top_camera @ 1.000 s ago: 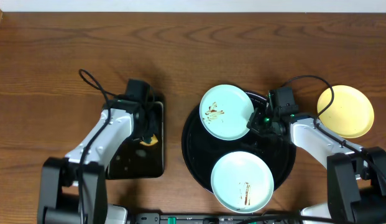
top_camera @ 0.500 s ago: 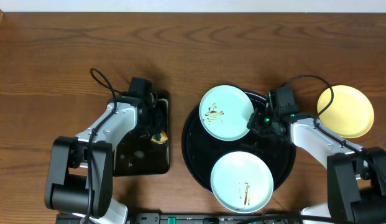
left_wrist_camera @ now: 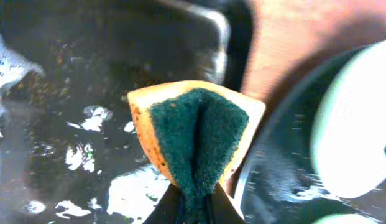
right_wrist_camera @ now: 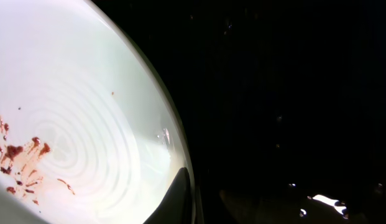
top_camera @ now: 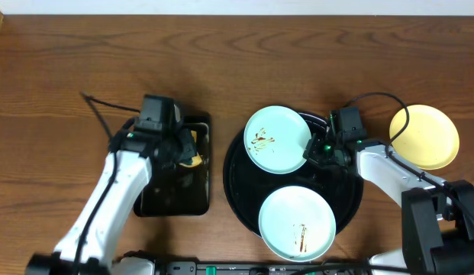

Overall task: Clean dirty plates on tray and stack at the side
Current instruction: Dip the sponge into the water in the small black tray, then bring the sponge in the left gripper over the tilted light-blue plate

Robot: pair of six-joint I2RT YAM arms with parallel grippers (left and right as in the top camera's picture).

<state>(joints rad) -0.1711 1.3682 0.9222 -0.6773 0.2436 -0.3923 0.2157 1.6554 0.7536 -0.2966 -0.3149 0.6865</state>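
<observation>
near blue plate [top_camera: 298, 223]: sauce-smeared, flat at front of round black tray [top_camera: 237, 183] | left gripper [top_camera: 187, 156]: pinching sponge [left_wrist_camera: 196, 134] over rectangular tray [top_camera: 175, 195] | right gripper [top_camera: 317, 147]: clamped on far blue plate [top_camera: 277, 138] rim, tray's back | yellow plate [top_camera: 424, 136]: on table [top_camera: 69, 61], right of tray

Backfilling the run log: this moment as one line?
left hand: shut on sponge | right hand: shut on far blue plate | near blue plate: smeared, on tray
</observation>
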